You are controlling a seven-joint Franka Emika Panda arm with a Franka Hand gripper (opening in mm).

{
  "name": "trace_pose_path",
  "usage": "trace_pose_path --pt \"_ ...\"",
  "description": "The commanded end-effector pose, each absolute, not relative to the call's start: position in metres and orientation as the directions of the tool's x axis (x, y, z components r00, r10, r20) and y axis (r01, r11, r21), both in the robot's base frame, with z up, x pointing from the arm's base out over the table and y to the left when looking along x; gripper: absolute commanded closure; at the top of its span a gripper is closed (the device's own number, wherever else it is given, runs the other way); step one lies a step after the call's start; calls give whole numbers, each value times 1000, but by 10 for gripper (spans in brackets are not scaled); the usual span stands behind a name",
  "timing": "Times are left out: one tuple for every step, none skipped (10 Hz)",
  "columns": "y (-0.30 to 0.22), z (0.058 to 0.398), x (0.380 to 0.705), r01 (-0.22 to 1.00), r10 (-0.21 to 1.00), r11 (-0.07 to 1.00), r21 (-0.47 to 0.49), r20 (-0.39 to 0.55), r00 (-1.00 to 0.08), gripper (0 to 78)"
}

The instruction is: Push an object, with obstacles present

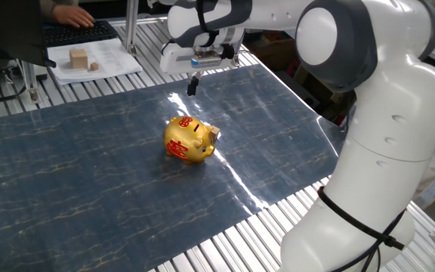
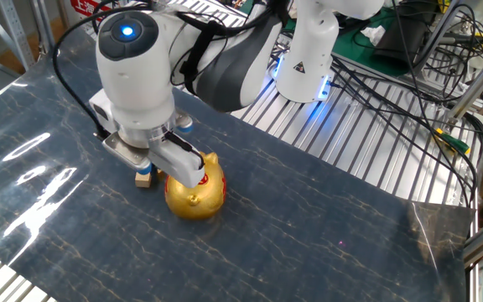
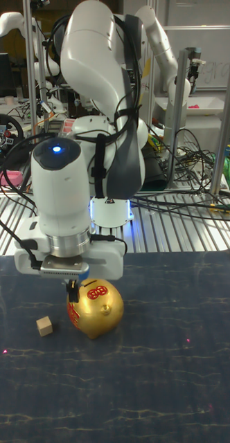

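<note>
The object, a tiny light-tan wooden cube [image 1: 214, 134], rests on the dark blue mat right beside the obstacle, a shiny gold piggy bank [image 1: 188, 140] with red markings. The cube [image 2: 143, 178] [image 3: 45, 326] sits left of the pig [image 2: 196, 195] [image 3: 95, 309] in the other fixed view and the tall view. My gripper [image 1: 193, 85] [image 3: 73, 291] hangs above the mat, beyond the pig in one fixed view, apart from both. Its dark fingers are together and hold nothing. In the other fixed view the hand [image 2: 151, 144] covers part of the pig.
The blue mat [image 1: 81, 181] lies on a slatted metal table. White paper with larger pale blocks [image 1: 78, 57] lies at the back left, near a keyboard and a person's hand [image 1: 68, 13]. The robot base [image 2: 306, 59] and cables [image 2: 392, 92] stand off the mat.
</note>
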State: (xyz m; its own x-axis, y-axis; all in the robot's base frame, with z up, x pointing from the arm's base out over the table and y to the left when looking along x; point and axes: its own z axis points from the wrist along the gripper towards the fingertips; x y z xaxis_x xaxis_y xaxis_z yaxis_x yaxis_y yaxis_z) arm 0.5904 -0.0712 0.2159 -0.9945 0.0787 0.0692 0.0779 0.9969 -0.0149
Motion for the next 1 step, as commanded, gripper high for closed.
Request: trace_pose_path --pt "-70 218 591 81 82 997 -16 65 -995 776"
